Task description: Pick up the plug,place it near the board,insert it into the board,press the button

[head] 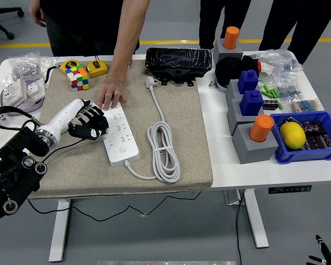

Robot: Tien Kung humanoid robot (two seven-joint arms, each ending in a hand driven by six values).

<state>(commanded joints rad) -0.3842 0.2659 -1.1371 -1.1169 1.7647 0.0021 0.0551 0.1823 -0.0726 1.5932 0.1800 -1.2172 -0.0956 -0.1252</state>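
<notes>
The white power strip (120, 136) lies on the grey mat, running from far left to near right. Its white plug (150, 83) rests unplugged at the mat's far edge, and its cable is coiled (163, 148) to the right of the strip. My left hand (90, 123), black fingers on a white forearm, sits against the strip's left edge, fingers closed on a black plug with a black cable. A person's hand (111, 96) presses on the strip's far end. Only a sliver of my right hand (320, 251) shows in the bottom right corner.
A black box (177, 59) stands behind the plug. A colour cube (77, 76) and a yellow tape measure (97, 68) lie at the mat's far left. Grey blocks with orange and blue pegs (255, 132) and a blue bin (314, 144) crowd the right side.
</notes>
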